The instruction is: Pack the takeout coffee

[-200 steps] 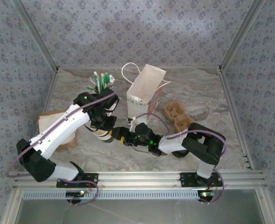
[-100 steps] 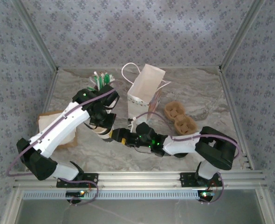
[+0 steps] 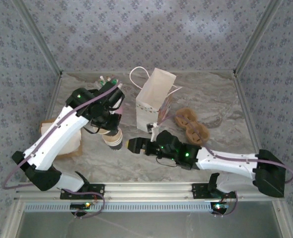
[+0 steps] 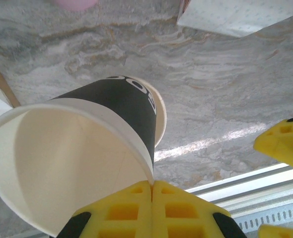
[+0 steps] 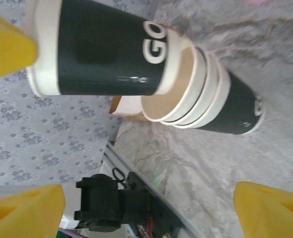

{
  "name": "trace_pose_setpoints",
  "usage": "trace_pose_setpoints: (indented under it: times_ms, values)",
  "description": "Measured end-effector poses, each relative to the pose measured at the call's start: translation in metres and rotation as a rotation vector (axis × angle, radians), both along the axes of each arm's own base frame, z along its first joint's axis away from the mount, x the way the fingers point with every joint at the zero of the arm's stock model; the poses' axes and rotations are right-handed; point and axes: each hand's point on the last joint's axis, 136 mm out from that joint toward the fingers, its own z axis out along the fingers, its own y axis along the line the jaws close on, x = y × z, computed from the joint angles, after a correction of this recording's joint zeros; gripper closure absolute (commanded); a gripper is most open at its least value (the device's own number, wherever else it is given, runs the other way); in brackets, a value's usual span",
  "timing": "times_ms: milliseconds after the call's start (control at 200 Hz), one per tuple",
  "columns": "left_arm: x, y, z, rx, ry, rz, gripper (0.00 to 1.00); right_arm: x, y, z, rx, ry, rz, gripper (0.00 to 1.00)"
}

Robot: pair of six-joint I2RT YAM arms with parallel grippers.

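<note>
Left wrist view: left end effector (image 4: 151,193) is pinching the rim of a lidless paper cup (image 4: 114,111), whose base sits at the mouth of the cup stack (image 5: 221,106) on the tabletop (image 4: 211,84). Right end effector (image 3: 132,144) is spread wide, just beside the stack.

Behind left arm (image 3: 62,131), straws (image 3: 109,80) mostly hidden; bag (image 4: 236,15), left fingers (image 4: 121,210) cropped by edges.

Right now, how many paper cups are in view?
4: one paper cup gripped by the left pincer, three nested in the stack just beneath it; more may hide inside.
</note>
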Motion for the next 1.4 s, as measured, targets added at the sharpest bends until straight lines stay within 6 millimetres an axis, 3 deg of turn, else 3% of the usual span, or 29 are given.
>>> trace_pose_setpoints:
  times_ms: [205,375,540,720,899,1114,1399]
  values:
    - [-0.007,-0.009,0.034,-0.028,-0.064,-0.051,1.00,0.003,-0.036,0.008,-0.074,-0.054,-0.077,0.00]
    - [-0.022,-0.038,0.060,-0.096,-0.116,-0.160,1.00,0.001,-0.071,0.008,-0.157,-0.078,-0.131,0.00]
    - [-0.044,-0.068,0.058,-0.107,-0.091,-0.271,1.00,0.002,-0.112,0.004,-0.262,-0.096,-0.187,0.00]
    - [-0.071,-0.087,0.033,-0.066,-0.013,-0.357,1.00,0.001,-0.162,0.004,-0.324,-0.109,-0.276,0.00]
    - [-0.096,-0.103,-0.020,0.034,0.092,-0.430,1.00,-0.001,-0.199,-0.015,-0.367,-0.090,-0.353,0.00]
    - [-0.097,-0.115,-0.066,0.104,0.125,-0.430,1.00,-0.001,-0.212,-0.051,-0.436,-0.037,-0.385,0.00]
    - [-0.083,-0.129,-0.110,0.189,0.120,-0.409,1.00,0.003,-0.217,-0.057,-0.448,-0.020,-0.414,0.00]
